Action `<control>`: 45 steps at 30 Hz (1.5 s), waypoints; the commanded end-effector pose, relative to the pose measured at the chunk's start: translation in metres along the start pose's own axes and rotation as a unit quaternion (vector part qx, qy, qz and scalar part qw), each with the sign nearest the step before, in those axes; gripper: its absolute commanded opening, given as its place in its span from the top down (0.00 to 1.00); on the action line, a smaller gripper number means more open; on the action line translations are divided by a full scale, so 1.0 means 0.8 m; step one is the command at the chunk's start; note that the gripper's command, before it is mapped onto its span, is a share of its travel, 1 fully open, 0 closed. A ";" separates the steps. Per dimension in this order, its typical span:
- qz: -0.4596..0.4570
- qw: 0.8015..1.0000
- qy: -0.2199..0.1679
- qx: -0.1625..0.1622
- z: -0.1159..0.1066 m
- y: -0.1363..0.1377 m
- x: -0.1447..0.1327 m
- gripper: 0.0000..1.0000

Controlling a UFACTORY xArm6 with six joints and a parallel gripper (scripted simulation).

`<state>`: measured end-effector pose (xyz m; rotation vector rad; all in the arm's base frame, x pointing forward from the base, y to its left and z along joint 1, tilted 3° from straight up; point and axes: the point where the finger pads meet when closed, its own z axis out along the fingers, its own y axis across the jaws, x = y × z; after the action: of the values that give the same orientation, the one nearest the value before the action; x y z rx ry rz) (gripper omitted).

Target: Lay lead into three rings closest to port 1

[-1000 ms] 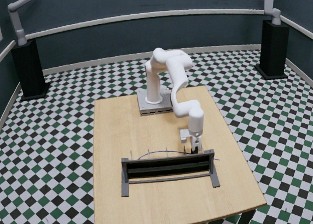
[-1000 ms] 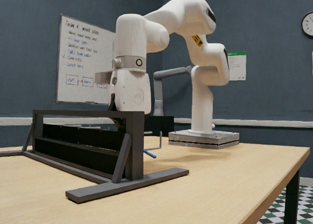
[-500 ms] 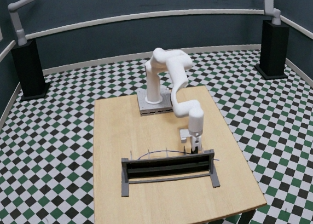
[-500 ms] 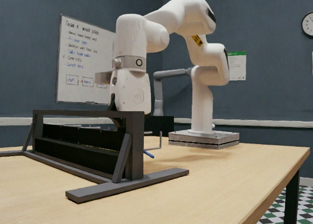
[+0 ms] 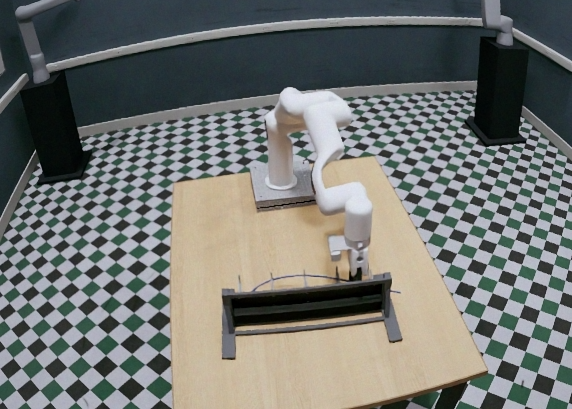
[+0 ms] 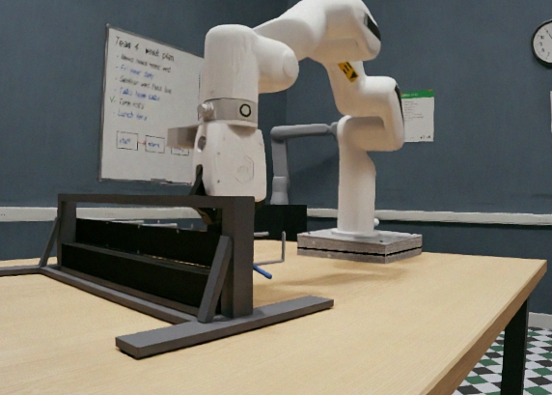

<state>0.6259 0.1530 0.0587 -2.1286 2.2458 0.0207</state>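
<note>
The grey rack [image 5: 306,304] stands on the wooden table, seen from its back. The thin blue lead [image 5: 295,277] rises behind the rack's left part and arcs right along the row of thin steel rings [image 5: 305,278]. Its free end [image 5: 395,292] sticks out past the rack's right post and also shows in the side view [image 6: 262,271]. My gripper [image 5: 358,275] points down just behind the rack's right end, over the lead. Its fingers stand partly apart and clamp the lead. In the side view the fingertips [image 6: 208,213] are mostly hidden by the rack frame [image 6: 154,255].
The arm's base plate [image 5: 282,191] sits at the table's far edge. One steel ring [image 6: 279,250] shows beside the rack's near post. Two other arms on black pedestals [image 5: 52,124] stand on the floor, far from the table.
</note>
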 end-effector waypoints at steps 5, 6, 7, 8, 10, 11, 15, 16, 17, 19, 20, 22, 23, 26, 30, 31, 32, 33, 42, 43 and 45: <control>0.000 1.000 -0.001 0.003 -0.007 -0.002 -0.001 0.67; 0.000 1.000 -0.001 0.003 -0.008 -0.002 -0.001 0.67; 0.000 1.000 -0.001 0.003 -0.010 -0.002 -0.001 0.67; 0.000 1.000 -0.001 0.003 -0.012 -0.002 -0.001 0.67; 0.000 1.000 -0.001 0.003 -0.012 -0.002 -0.001 0.67; 0.000 1.000 -0.001 0.003 -0.014 -0.002 -0.001 0.67; 0.000 1.000 -0.001 0.003 -0.025 -0.002 -0.001 0.67; 0.000 1.000 -0.001 0.003 -0.029 -0.002 -0.001 0.67; 0.000 1.000 -0.001 0.003 -0.033 -0.002 -0.001 0.67; 0.000 1.000 -0.001 0.003 -0.040 -0.002 -0.001 0.67; 0.000 1.000 -0.001 0.003 -0.044 -0.002 -0.001 0.67; 0.000 1.000 -0.001 0.003 -0.052 -0.002 -0.001 0.67; 0.000 1.000 -0.001 0.003 -0.057 -0.002 -0.001 0.67; 0.000 1.000 -0.001 0.003 -0.065 -0.002 -0.001 0.67; 0.000 1.000 -0.001 0.003 -0.076 -0.002 -0.001 0.67; 0.000 1.000 -0.001 0.003 -0.079 -0.002 -0.001 0.67; 0.000 1.000 -0.001 0.003 -0.082 -0.002 -0.001 0.67; 0.000 1.000 -0.001 0.003 -0.085 -0.002 -0.001 0.67; 0.000 1.000 -0.001 0.003 -0.100 -0.002 0.000 0.67; 0.000 1.000 -0.001 0.003 -0.100 -0.002 0.000 0.67; 0.000 1.000 -0.001 0.003 -0.101 -0.002 0.000 0.67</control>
<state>0.6240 0.1498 0.1348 -2.1283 2.2455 0.0203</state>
